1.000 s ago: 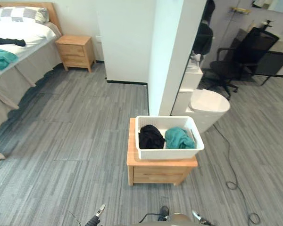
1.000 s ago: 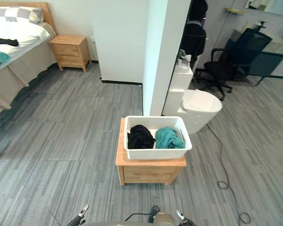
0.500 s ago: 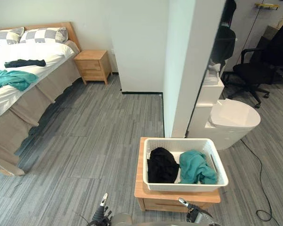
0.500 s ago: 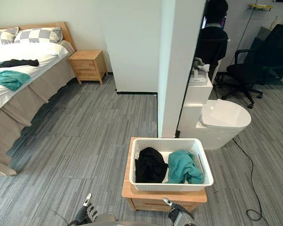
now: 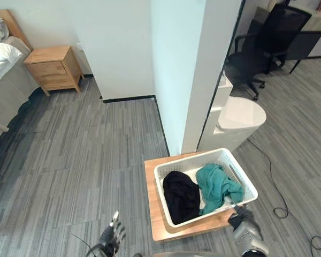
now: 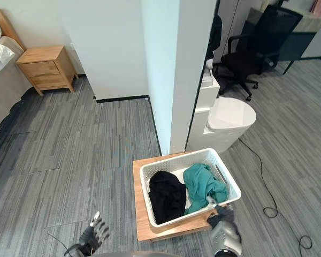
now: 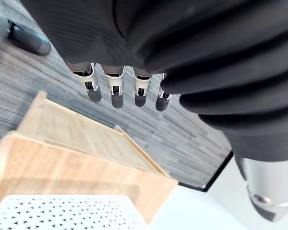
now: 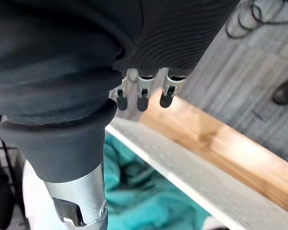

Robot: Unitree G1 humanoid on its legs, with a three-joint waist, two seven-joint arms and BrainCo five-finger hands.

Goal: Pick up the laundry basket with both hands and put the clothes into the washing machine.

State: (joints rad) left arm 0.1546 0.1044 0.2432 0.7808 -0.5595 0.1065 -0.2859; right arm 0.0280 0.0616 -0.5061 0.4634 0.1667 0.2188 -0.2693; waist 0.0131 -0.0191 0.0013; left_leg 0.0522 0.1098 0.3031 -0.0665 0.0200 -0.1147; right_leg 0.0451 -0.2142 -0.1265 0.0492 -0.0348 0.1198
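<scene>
Two garments lie side by side in the white laundry basket [image 5: 188, 160]: a black garment [image 5: 182, 195] in its left half and a teal garment [image 5: 216, 184] in its right half, part of the teal one draped toward the right wall. The basket sits on a low wooden table [image 5: 154, 206], turned at an angle to the table's edges.

At the far left, the corner of a bed [image 5: 8, 88] shows, with a wooden nightstand [image 5: 51, 68] just beside it against the wall. Grey striped floor [image 5: 85, 155] runs from there to the table. The left hand [image 5: 111, 235] hangs over this floor, apart from the table's left side; its fingers [image 7: 115, 91] are straight and relaxed and hold nothing.

Behind the basket stands a white pillar [image 5: 192, 69]. The right hand [image 5: 241, 219] is at the basket's near right corner, its fingers [image 8: 143, 93] loosely extended just above the perforated rim, holding nothing; whether they touch the rim cannot be told.

Right of the pillar is a white toilet [image 5: 238, 115] with its lid down, and beyond it a black office chair [image 5: 262, 48].
</scene>
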